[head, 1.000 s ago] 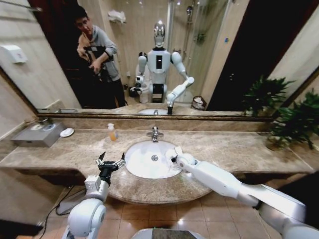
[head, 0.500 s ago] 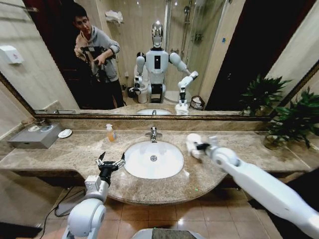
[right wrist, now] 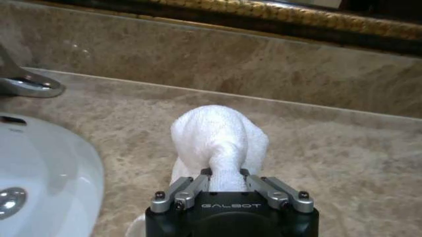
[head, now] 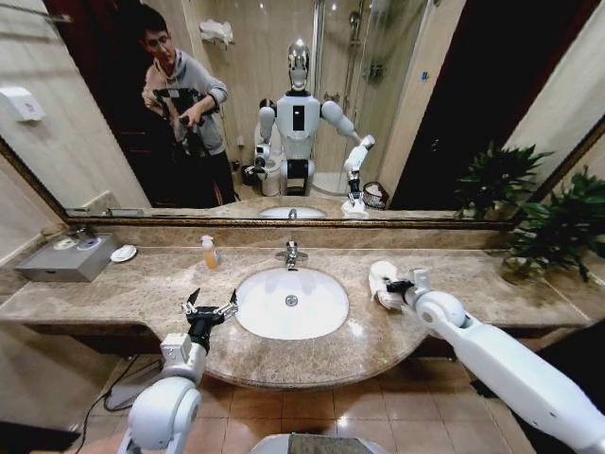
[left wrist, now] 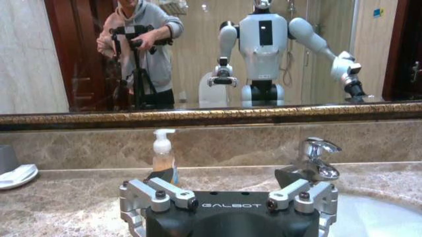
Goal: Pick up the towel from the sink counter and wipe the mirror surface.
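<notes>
Now the right gripper has its jaws pinched onto a fold of the towel, which bulges out ahead of them in a white bunch. A second ago this arm was at the basin's rim; it has since swung to the desk right of the basin, carrying the towel just above the marble, well below the mirror. So the towel is being put back down on the marble. Left gripper waits, jaws spread and empty, left of the basin.
</notes>
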Controlling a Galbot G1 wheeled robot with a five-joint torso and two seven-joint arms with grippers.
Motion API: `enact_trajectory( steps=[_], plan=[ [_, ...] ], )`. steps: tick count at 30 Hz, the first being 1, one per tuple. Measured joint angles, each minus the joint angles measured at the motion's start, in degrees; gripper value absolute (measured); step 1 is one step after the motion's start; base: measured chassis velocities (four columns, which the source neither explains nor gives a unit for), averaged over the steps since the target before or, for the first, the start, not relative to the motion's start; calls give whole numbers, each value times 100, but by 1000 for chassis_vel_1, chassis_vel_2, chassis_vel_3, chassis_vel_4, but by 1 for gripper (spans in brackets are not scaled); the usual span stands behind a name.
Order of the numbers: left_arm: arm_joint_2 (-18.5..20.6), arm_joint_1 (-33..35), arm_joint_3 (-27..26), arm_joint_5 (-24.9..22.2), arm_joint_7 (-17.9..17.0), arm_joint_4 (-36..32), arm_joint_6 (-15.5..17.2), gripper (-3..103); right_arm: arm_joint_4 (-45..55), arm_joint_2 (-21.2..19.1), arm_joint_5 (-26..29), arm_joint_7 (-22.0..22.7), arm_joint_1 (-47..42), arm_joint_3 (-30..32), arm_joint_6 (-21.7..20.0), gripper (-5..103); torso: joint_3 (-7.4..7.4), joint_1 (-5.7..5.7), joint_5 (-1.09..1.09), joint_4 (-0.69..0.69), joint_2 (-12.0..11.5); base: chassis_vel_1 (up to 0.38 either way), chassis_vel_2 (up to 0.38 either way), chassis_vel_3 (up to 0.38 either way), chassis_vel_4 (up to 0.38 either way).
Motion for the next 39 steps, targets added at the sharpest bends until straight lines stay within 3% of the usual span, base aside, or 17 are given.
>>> enact_trajectory(
  steps=[8,21,27,31,35,37,38,39],
  plan=[
    [0,0,0,0,0,0,0,100,-293,362,-48,36,65,-236,228,12,0,0,1,0,0,0,0,0,0],
    [0,0,0,0,0,0,0,100,-4,324,141,-12,-286,147,311,14,0,0,1,-1,0,0,0,0,0],
    [0,0,0,0,0,0,0,100,82,305,52,-286,-621,388,721,26,0,0,0,-2,0,0,0,0,0],
    [0,0,0,0,0,0,0,100,98,303,-48,-328,-721,440,963,46,0,0,0,-1,0,0,0,0,0],
    [0,0,0,0,0,0,0,100,121,297,-234,-368,-799,514,1171,57,0,0,1,-1,0,0,0,0,0],
    [0,0,0,0,0,0,0,100,144,316,-862,-524,-1004,698,1662,68,0,0,0,0,0,0,0,0,0],
    [0,0,0,0,0,0,0,100,203,363,-1449,-727,-1221,913,2015,74,0,0,0,-1,0,0,0,0,0],
    [0,0,0,0,0,0,0,100,203,363,-1449,-727,-1221,913,2015,74,0,0,0,-1,0,0,0,0,0]
  ],
)
